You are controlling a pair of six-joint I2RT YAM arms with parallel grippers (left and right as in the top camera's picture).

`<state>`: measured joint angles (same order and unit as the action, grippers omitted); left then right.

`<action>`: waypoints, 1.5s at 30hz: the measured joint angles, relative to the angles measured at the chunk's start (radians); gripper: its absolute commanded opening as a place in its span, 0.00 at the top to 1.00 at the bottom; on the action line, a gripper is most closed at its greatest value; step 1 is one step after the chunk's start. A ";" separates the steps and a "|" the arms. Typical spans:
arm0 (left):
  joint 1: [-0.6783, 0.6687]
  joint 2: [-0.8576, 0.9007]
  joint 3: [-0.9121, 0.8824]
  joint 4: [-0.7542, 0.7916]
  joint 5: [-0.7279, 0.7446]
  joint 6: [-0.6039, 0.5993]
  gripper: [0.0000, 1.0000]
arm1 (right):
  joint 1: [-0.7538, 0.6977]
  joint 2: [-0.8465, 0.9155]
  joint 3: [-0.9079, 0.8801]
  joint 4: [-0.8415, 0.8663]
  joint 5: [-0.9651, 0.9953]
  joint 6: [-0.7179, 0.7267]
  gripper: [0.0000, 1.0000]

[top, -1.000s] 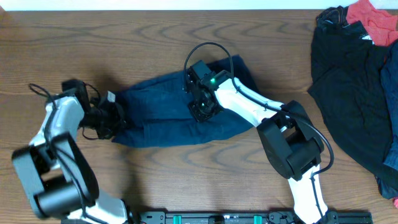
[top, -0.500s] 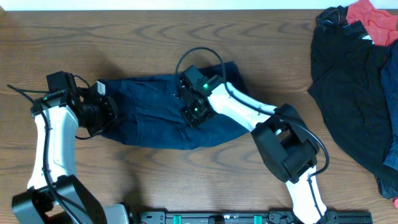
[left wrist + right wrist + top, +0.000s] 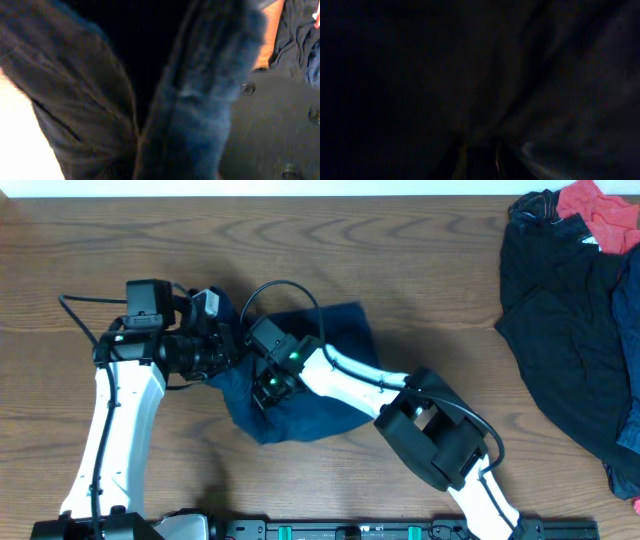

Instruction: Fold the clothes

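The left gripper (image 3: 222, 350) sits left of centre in the overhead view, with the left end of the navy trousers (image 3: 330, 345) bunched around it. It appears clamped on that fabric, though the fingers themselves are hidden. In the left wrist view, blurred dark folds (image 3: 190, 100) fill much of the left and middle of the frame. Just to its right, the right gripper (image 3: 265, 388) points down into the middle of the trousers; its wrist view shows only near-black cloth (image 3: 470, 75), so I cannot tell how far it is open. The trousers lie crumpled at the centre of the wooden table (image 3: 400, 250). Black garments (image 3: 560, 300) and a red cloth (image 3: 600, 210) are heaped at the upper right, well apart.
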<state>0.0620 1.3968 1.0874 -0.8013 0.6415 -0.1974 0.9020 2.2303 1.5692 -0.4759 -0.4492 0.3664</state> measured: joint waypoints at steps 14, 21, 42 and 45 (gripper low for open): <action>-0.018 0.000 0.000 0.026 -0.023 -0.035 0.94 | -0.045 -0.010 -0.006 -0.034 0.032 0.010 0.74; -0.024 0.000 0.001 0.028 -0.077 -0.039 0.94 | -0.277 -0.207 -0.006 -0.285 0.066 -0.071 0.72; -0.152 0.000 0.001 0.028 -0.046 -0.039 0.94 | -0.450 -0.140 -0.132 -0.453 0.193 -0.200 0.74; -0.152 0.000 0.002 0.026 -0.046 -0.038 0.94 | -0.439 -0.137 -0.133 -0.433 0.194 -0.200 0.75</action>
<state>-0.0898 1.3968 1.0889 -0.7753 0.5953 -0.2352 0.4633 2.0937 1.4361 -0.9092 -0.2550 0.1661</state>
